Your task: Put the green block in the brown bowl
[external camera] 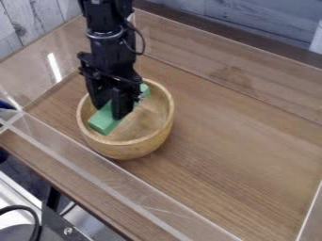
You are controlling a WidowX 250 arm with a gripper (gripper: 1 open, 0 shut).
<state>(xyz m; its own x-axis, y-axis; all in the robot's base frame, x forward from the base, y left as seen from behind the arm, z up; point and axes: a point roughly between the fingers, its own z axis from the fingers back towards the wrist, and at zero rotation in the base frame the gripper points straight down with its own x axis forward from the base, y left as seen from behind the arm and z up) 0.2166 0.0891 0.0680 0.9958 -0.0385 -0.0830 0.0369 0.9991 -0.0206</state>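
The brown bowl [149,139] sits on the wooden table, left of centre. My black gripper [115,105] points straight down into it, over the bowl's left half. The green block [104,120] lies slanted inside the bowl, one end near the left inner wall and the other end showing beside the fingers [130,102] toward the far rim. The fingers are shut on the block's middle, and they hide that part of it. Whether the block's lower end rests on the bowl's floor I cannot tell.
A clear acrylic wall [75,155] borders the wooden table [239,113] along the front and left. A second clear panel runs along the right side. Dark cables and a frame sit below the front left corner.
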